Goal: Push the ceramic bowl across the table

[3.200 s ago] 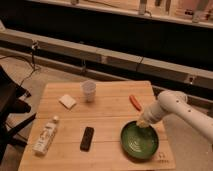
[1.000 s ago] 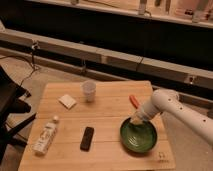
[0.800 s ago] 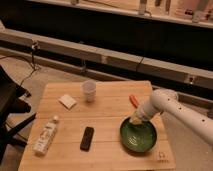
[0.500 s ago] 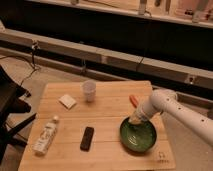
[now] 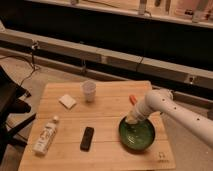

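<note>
Down at the right side of the table, the gripper [image 5: 132, 119] sits at the far rim of the ceramic bowl [image 5: 137, 135], its tip reaching just inside the bowl's upper-left edge. The white arm [image 5: 172, 110] comes in from the right edge of the view and slopes down to that point, and whether the gripper is spread, pressed together or pinching the rim cannot be told.

The ceramic bowl, dark green and glossy with pale streaks inside, rests upright on the table [image 5: 105, 107] in the near-right part of the top, close to the right edge. Just behind the gripper, partly covered by the arm, a small orange object [image 5: 132, 99] lies on the wood. A small dark mark [image 5: 160, 155] shows near the table's near-right corner, in front of the bowl.

Further left, a dark rectangular object [image 5: 87, 138] lies flat near the middle of the front half, well apart from the bowl. A plastic bottle [image 5: 45, 137] lies on its side near the left edge. Toward the far side stand a translucent white cup [image 5: 88, 91], upright, and beside it to the left a small pale square item [image 5: 67, 101] lying flat.
</note>
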Robot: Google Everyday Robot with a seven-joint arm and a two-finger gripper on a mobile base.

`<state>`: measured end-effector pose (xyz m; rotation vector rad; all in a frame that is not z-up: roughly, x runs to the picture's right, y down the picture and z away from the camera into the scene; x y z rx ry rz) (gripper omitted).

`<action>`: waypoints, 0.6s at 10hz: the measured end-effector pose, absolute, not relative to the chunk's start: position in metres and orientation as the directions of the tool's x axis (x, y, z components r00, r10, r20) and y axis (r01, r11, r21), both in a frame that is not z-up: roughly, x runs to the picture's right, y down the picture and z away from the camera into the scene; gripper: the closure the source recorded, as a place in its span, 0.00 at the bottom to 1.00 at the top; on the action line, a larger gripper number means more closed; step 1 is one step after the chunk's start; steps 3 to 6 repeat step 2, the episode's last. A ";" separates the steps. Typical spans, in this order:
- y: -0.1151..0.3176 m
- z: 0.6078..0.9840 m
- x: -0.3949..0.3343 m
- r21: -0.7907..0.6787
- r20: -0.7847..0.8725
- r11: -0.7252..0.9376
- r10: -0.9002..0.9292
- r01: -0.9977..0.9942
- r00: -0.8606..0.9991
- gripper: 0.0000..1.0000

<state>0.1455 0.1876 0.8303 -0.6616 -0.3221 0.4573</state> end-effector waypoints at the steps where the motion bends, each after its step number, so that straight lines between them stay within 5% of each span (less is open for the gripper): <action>1: 0.188 0.830 0.144 -0.651 0.144 0.698 0.500 -0.299 0.854 0.96; 6: 0.188 0.830 0.137 -0.650 0.150 0.702 0.494 -0.291 0.857 0.96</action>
